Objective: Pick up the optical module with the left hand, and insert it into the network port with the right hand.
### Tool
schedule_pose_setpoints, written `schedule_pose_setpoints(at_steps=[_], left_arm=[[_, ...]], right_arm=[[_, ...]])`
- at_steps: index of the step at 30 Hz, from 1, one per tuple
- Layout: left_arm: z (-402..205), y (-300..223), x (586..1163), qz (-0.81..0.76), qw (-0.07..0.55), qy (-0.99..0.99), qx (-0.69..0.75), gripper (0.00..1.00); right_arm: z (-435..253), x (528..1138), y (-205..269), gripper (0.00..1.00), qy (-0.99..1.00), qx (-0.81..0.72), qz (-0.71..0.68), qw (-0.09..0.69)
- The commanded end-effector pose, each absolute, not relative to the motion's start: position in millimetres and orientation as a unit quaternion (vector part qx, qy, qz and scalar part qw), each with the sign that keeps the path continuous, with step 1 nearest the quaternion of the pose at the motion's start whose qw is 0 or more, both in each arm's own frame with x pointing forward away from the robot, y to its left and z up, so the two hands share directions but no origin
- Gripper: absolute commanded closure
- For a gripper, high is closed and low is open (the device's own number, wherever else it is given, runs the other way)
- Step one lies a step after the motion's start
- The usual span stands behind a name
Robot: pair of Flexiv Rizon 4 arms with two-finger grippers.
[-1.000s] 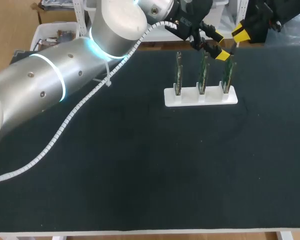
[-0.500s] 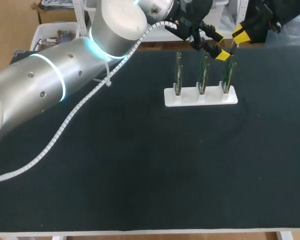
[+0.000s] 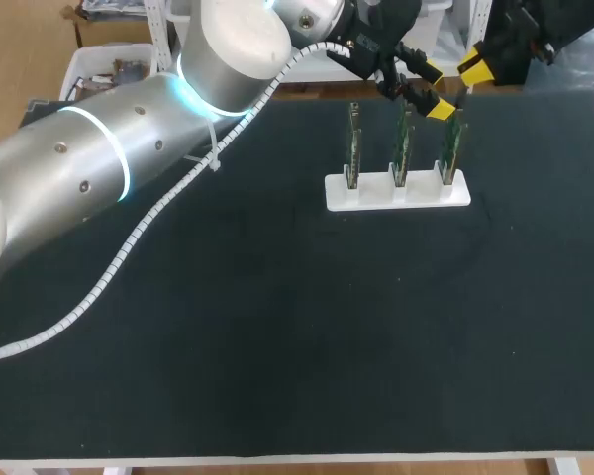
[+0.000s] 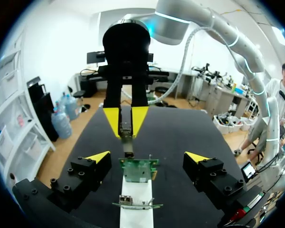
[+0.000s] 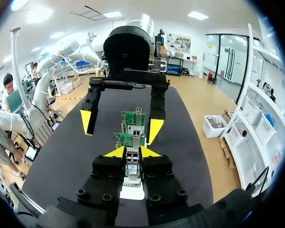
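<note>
1 module [image 5: 132,169], pinched in the right claw [image 5: 132,153] (left claw [image 4: 147,157] gapes empty at the end board [image 5: 128,139] of the stand [image 3: 396,194]), hangs just short of that board, long axis pointing at it.

Black-topped table [image 3: 277,327], white stand [image 3: 397,193] near its far edge, seemingly three upright green boards [image 3: 402,148] slotted in

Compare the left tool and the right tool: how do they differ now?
The left tool is wide open; the right tool is shut. The left tool holds nothing; the right tool grips the optical module. Both have yellow tips and face each other near the circuit boards.
</note>
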State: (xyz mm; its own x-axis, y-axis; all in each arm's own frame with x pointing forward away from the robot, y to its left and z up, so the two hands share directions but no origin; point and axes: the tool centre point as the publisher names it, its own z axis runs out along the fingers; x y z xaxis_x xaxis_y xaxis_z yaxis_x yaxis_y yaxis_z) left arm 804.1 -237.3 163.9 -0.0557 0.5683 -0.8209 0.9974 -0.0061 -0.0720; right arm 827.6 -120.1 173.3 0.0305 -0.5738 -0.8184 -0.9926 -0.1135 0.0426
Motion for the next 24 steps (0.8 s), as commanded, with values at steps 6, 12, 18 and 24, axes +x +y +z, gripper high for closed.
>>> schedule_pose_setpoints(at_steps=[6, 12, 18, 24], left_arm=[[164.2, -237.0, 803.8, -0.351, 0.304, 0.636, 0.616, 0.0], [164.2, -237.0, 803.8, -0.351, 0.304, 0.636, 0.616, 0.0], [164.2, -237.0, 803.8, -0.351, 0.304, 0.636, 0.616, 0.0], [164.2, -237.0, 803.8, -0.351, 0.304, 0.636, 0.616, 0.0]], right_arm=[[172.9, 836.0, -120.3, 1.0, 0.574, -0.672, 0.397, 0.248], [172.5, 836.6, -119.2, 1.0, 0.575, -0.671, 0.397, 0.248], [171.7, 836.9, -118.5, 1.0, 0.575, -0.67, 0.398, 0.248], [171.3, 837.0, -117.7, 1.0, 0.575, -0.67, 0.399, 0.247]])
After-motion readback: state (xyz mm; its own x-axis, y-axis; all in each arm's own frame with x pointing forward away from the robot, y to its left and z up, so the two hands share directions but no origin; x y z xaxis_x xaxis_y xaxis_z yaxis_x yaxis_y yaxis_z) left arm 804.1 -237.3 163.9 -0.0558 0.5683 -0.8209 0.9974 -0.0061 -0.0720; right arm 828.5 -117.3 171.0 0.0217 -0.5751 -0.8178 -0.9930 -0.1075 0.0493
